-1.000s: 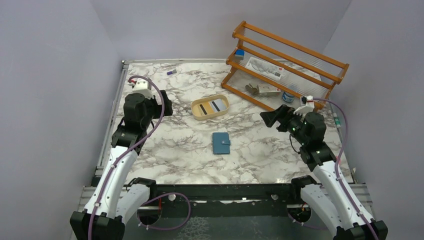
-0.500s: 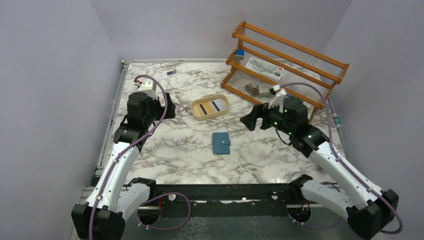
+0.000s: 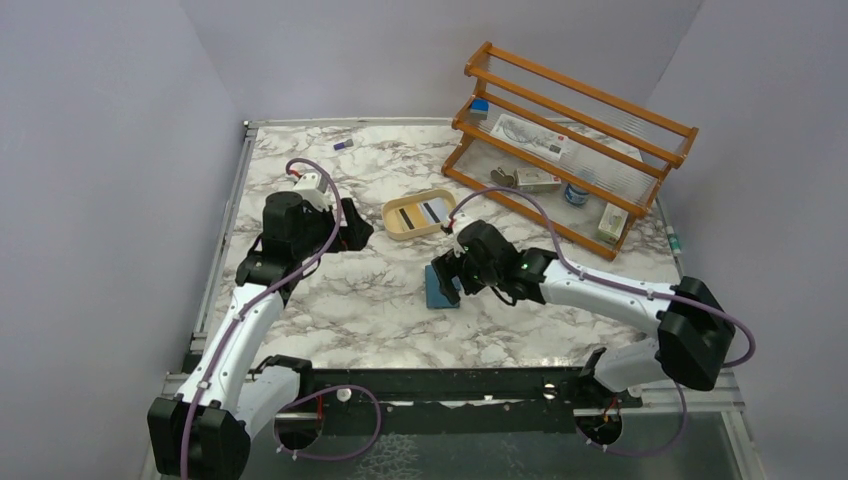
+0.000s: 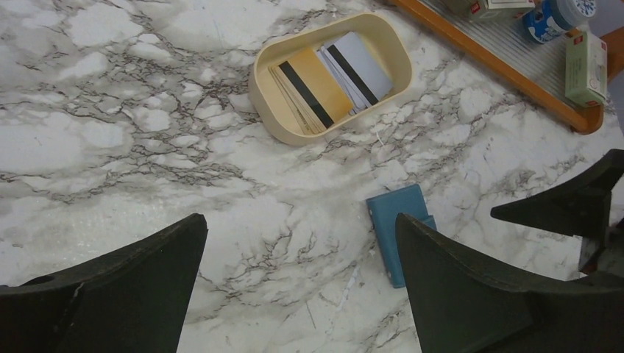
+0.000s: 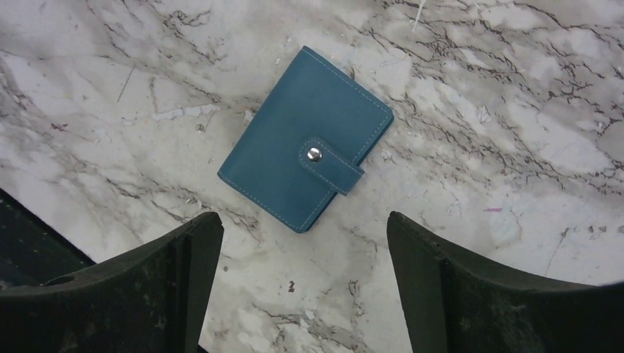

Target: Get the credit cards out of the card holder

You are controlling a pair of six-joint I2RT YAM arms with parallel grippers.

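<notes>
No writing can be read anywhere. The box (image 4: 585,66) on the rack (image 3: 590,88) carries a small red mark and the jar (image 4: 557,13) beside it a blue-and-white label, both too small to make out. The cards (image 4: 324,77) show only dark stripes.

The wallet (image 5: 302,169) lies shut and flat on the bench (image 3: 340,300), near the middle, between the tray (image 3: 388,220) and the arms' bases. The right wrist view gives it whole — a teal rectangle of matte, leather-like material with pale stitching along its edges. Its tab (image 5: 335,170) is folded over one long edge and fastened by a round metal snap (image 5: 314,154). From above, most of it is hidden under the right hand (image 3: 447,277), and the left wrist view catches only a strip of it beside a finger of the left hand (image 4: 299,220).

The right hand hangs over the wallet with its black jaws spread wide and nothing between them; whether a fingertip touches anything I cannot tell. The left hand is released as well, jaws wide, hovering left of the tray and holding nothing.

The tray is a tan oval with a smooth raised rim. Only the left wrist view shows its contents clearly — two fanned stacks of thin cards side by side, one yellow, one pale grey. The rack is orange-brown wood with ribbed clear shelves, standing at the far right of the white, grey-veined, marble-patterned bench.
</notes>
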